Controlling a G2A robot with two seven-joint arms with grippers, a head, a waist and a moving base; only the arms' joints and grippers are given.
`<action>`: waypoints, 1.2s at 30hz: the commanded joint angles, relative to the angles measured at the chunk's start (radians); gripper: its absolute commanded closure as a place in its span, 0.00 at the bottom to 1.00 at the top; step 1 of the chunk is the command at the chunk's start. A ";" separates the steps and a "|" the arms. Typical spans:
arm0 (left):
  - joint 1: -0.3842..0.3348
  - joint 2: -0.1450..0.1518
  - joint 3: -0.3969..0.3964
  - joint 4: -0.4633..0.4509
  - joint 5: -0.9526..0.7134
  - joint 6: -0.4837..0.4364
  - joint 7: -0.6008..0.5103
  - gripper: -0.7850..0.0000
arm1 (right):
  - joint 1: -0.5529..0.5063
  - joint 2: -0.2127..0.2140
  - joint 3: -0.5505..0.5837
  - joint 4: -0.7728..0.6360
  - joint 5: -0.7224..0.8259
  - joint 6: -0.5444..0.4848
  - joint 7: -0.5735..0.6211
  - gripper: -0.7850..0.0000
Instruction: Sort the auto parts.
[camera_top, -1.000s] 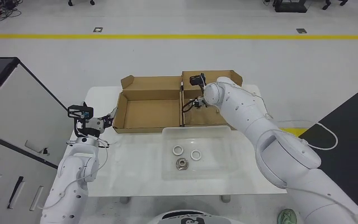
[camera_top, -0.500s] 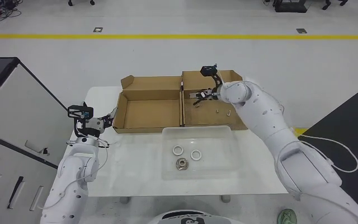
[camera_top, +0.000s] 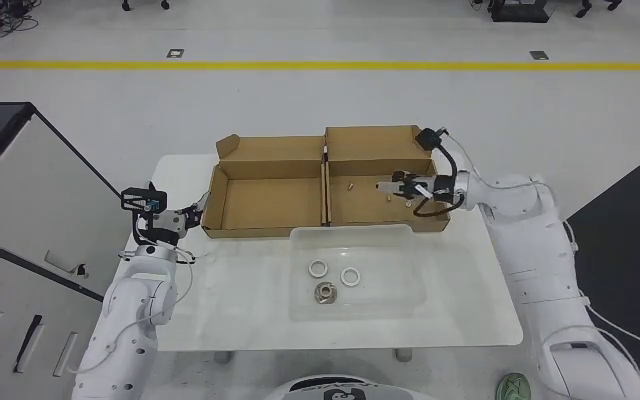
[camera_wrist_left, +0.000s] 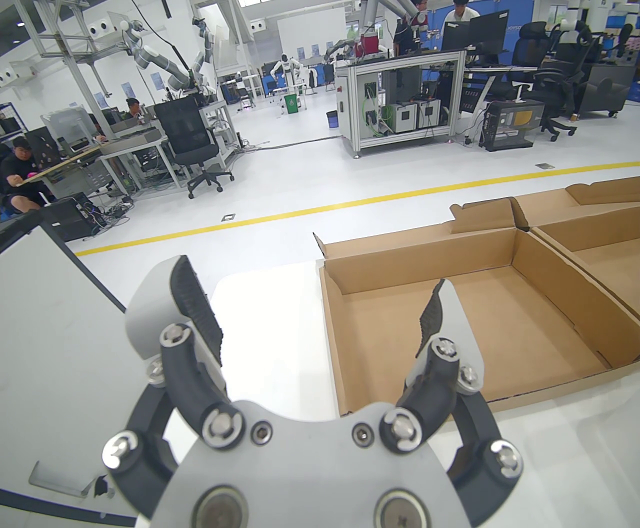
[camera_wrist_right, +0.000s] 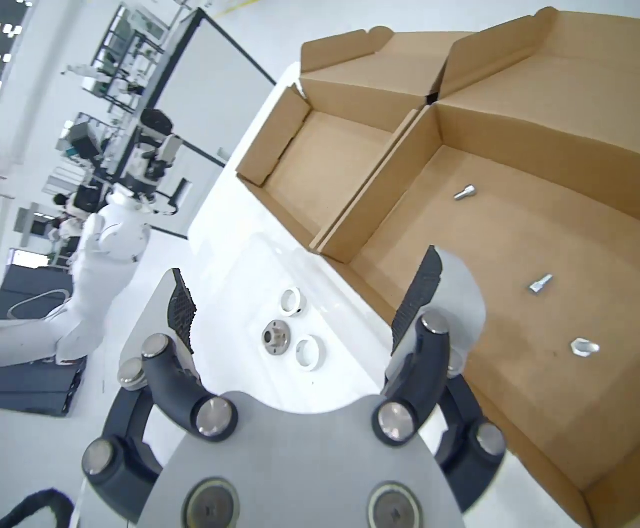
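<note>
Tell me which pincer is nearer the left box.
Left. The left pincer sits open just outside the left box, by its outer wall. The right pincer hovers open over the right box beside it.

Bolts (camera_top: 351, 185) in R box (camera_top: 375, 138); rings (camera_top: 318, 268) in tray (camera_top: 350, 231)

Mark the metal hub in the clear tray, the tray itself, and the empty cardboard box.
metal hub (camera_wrist_right: 273, 338): right wrist view, middle of its top face.
clear tray (camera_top: 385, 295): top view, a bare patch of its floor.
empty cardboard box (camera_top: 265, 200): top view, its bare floor.
</note>
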 joint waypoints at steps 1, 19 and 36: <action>0.000 0.000 0.000 0.000 0.000 0.000 0.000 0.00 | -0.009 0.009 0.035 0.019 0.090 -0.030 0.062 0.00; 0.000 0.000 0.000 0.000 0.000 0.000 0.000 0.00 | -0.152 0.125 0.137 -0.026 0.593 0.029 0.211 0.00; -0.005 0.001 -0.006 -0.020 0.013 -0.008 -0.007 0.00 | -0.152 0.125 0.137 -0.026 0.593 0.029 0.211 0.00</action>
